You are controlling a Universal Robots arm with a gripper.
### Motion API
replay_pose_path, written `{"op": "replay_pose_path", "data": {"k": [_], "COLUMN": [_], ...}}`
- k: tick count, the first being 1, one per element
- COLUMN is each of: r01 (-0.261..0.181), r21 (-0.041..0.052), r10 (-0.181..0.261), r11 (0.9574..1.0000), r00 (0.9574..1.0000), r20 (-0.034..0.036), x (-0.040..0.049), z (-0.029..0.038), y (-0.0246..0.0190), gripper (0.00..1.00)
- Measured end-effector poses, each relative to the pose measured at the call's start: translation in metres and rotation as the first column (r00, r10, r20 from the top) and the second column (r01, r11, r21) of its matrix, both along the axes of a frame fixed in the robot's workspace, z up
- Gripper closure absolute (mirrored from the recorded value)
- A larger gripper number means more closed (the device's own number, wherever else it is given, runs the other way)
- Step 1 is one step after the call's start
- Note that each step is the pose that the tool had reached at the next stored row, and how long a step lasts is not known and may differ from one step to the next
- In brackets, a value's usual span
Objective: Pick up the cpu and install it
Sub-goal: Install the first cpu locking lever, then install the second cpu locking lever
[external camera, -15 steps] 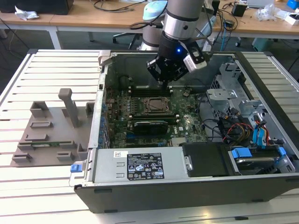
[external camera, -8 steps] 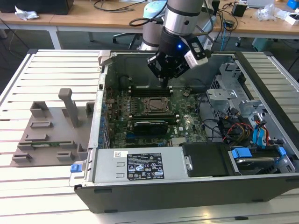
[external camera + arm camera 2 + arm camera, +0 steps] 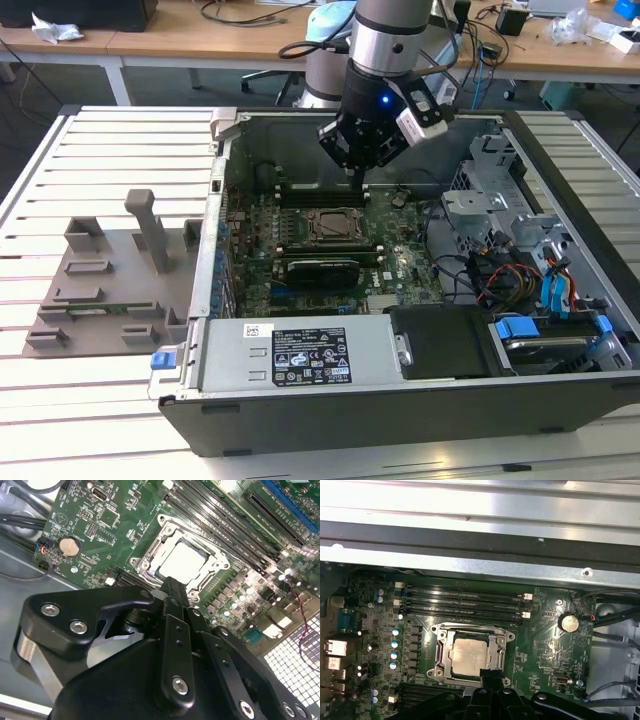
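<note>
The cpu is a pale silver square lying flat inside the metal-framed socket on the green motherboard; it also shows in the first wrist view. My gripper hangs just above the socket's edge, fingers together, holding nothing. Its black tip sits over the socket frame next to the cpu. In the exterior view, the gripper hovers inside the open computer case, a little behind the socket.
Long memory slots run beside the socket. Cables and a drive cage fill the case on the exterior view's right. A power supply lies at the front. A grey fixture stands outside the case on the exterior view's left.
</note>
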State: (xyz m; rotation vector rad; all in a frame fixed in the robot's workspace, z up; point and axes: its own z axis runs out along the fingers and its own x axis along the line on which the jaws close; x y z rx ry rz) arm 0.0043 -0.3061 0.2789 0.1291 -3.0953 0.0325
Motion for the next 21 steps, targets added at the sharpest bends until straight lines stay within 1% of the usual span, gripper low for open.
{"op": "replay_pose_path", "data": {"k": [6, 7, 8, 9, 10, 11, 12, 13, 14, 16, 18, 21], "r01": [0.0, 0.0, 0.0, 0.0, 0.0, 0.0, 0.0, 0.0, 0.0, 0.0, 0.0, 0.0], "r21": [0.0, 0.0025, 0.0281, 0.0489, 0.0594, 0.0757, 0.098, 0.1056, 0.1063, 0.1061, 0.1061, 0.1062], "r10": [0.0, 0.0, 0.0, 0.0, 0.0, 0.0, 0.0, 0.0, 0.0, 0.0, 0.0, 0.0], "r11": [1.0, 1.0, 0.9996, 0.9988, 0.9982, 0.9971, 0.9952, 0.9944, 0.9943, 0.9944, 0.9944, 0.9943], "r00": [1.0, 1.0, 1.0, 1.0, 1.0, 1.0, 1.0, 1.0, 1.0, 1.0, 1.0, 1.0], "r20": [0.0026, 0.0027, 0.0028, 0.0029, 0.0028, 0.0028, 0.0029, 0.0029, 0.0029, 0.0028, 0.0028, 0.0029], "x": [0.0, -0.0001, -0.0001, -0.0001, -0.0002, -0.0002, -0.0003, -0.0004, -0.0005, -0.0005, -0.0005, -0.0005], "z": [0.0, 0.0001, -0.0005, -0.0007, -0.0008, -0.0009, -0.001, -0.0011, -0.0012, -0.0012, -0.0013, -0.0018], "y": [0.0, -0.0006, -0.0043, -0.0075, -0.0089, -0.011, -0.0145, -0.0173, -0.0192, -0.0206, -0.0238, -0.0268], "gripper": [0.89, 0.89, 0.89, 0.89, 0.89, 0.89, 0.89, 0.89, 0.89, 0.89, 0.89, 0.89]}}
